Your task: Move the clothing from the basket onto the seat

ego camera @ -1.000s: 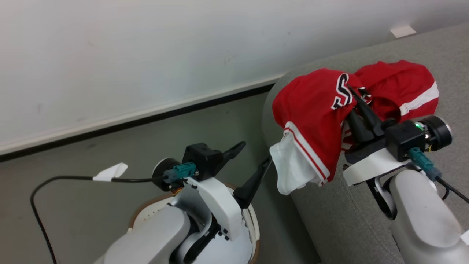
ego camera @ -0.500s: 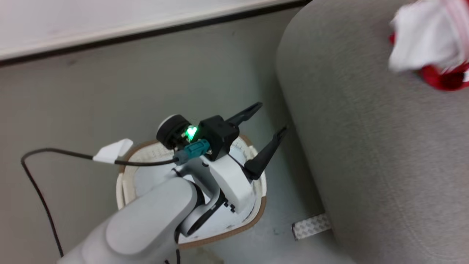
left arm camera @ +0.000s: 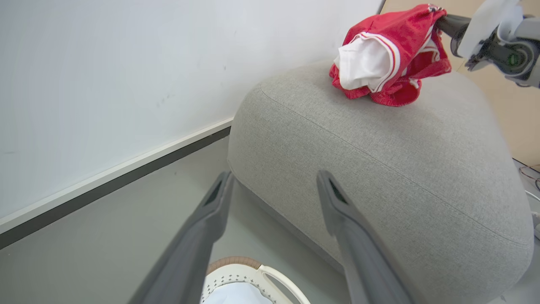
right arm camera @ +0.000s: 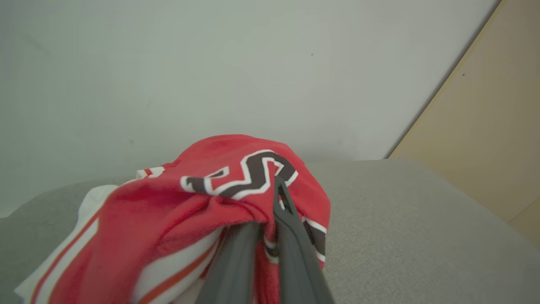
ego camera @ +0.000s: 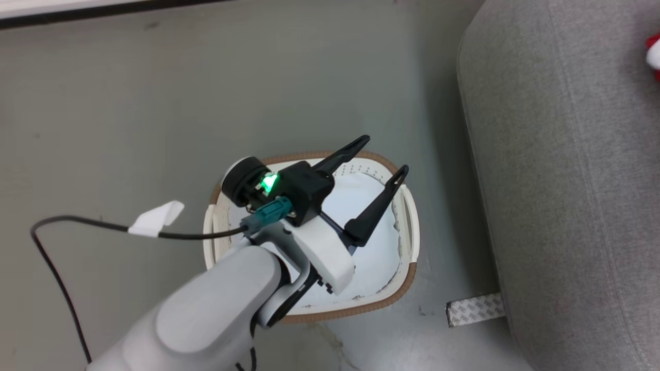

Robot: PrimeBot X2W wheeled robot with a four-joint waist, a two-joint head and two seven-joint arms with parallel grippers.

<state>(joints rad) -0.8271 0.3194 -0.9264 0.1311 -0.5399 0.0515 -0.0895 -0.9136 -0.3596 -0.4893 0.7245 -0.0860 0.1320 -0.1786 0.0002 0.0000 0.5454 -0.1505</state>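
Clothing [right arm camera: 190, 219]: bunched red jersey fabric with white striped trim and black-and-white lettering, pinched in the right gripper and draped over its fingers.
Right gripper [right arm camera: 265, 219]: closed on a fold of it. One fingertip pokes out through the lettering and the other is buried in the cloth.
Beneath the fingers: the bundle's lower folds rest on the grey sofa [left arm camera: 379, 169], while its top hangs from the grip.
Ahead and to the side of the fingers: a white-lined leg or sleeve opening faces the sofa's rounded end, near the drop to the floor.
Release, as I judge it: lower until the weight lies on the cushion and part the jaws fully. Then draw back along the fingers' own line so the poking tip does not drag cloth with it.
Risk: soft fabric can cling to a finger, and a sideways pull could tow it toward the rounded end.
Left gripper [ego camera: 385, 154]: well apart from the right one, jaws wide and empty, above the laundry basket [ego camera: 356, 309].
Below the left fingers: a pale liner cloth [ego camera: 376, 263] lines the basket. I see no red there, so this looks like the last load.
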